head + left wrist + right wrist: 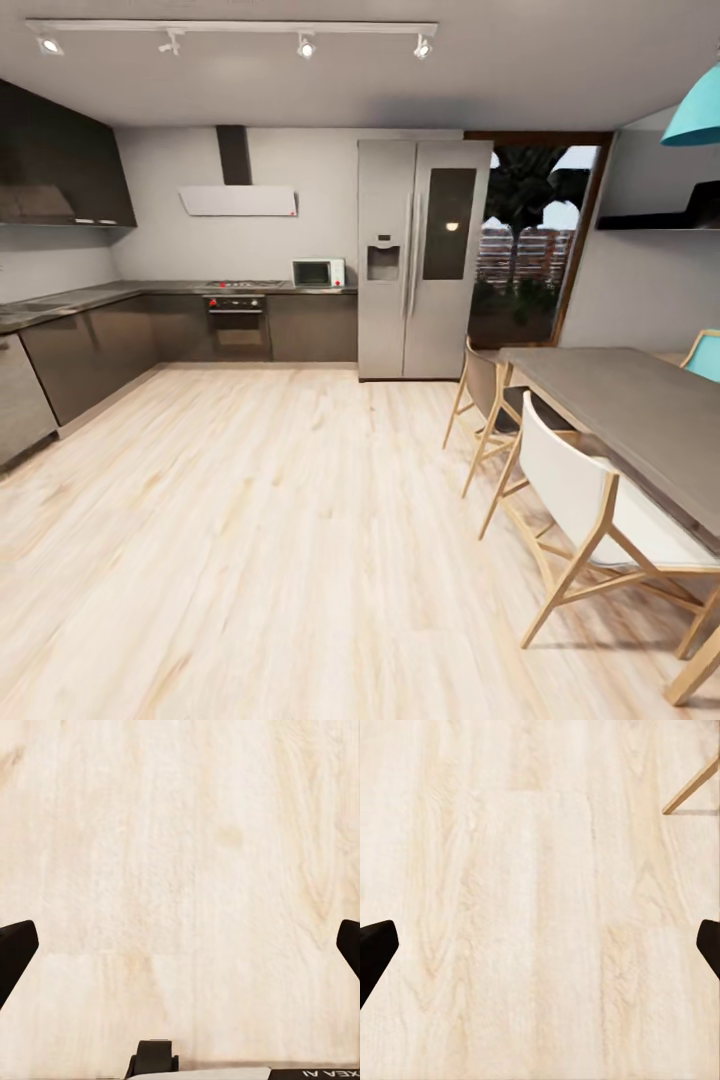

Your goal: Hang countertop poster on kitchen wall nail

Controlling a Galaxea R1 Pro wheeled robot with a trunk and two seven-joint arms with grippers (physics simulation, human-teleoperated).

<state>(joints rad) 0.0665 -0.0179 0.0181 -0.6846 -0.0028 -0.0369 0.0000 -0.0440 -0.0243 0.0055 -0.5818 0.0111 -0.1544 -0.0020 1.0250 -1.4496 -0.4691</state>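
Note:
The poster is out of view, and I cannot make out any wall nail on the pale grey walls (pixel 170 220). A grey counter (pixel 45 310) runs along the left wall; no sink or tap shows on the part I see. In the left wrist view my left gripper (pixel 180 952) hangs open over bare wooden floor, its dark fingertips (pixel 15 956) far apart at the picture's edges. My right gripper (pixel 540 952) is open in the same way above the floor, with nothing between its fingertips (pixel 375 949).
Pale wooden floor (pixel 250 520) stretches ahead. A dark counter with hob (pixel 240 285), microwave (pixel 318 272) and oven (pixel 237 325) lines the back wall beside a steel fridge (pixel 420 260). A dining table (pixel 640 420) with chairs (pixel 580 490) stands at the right.

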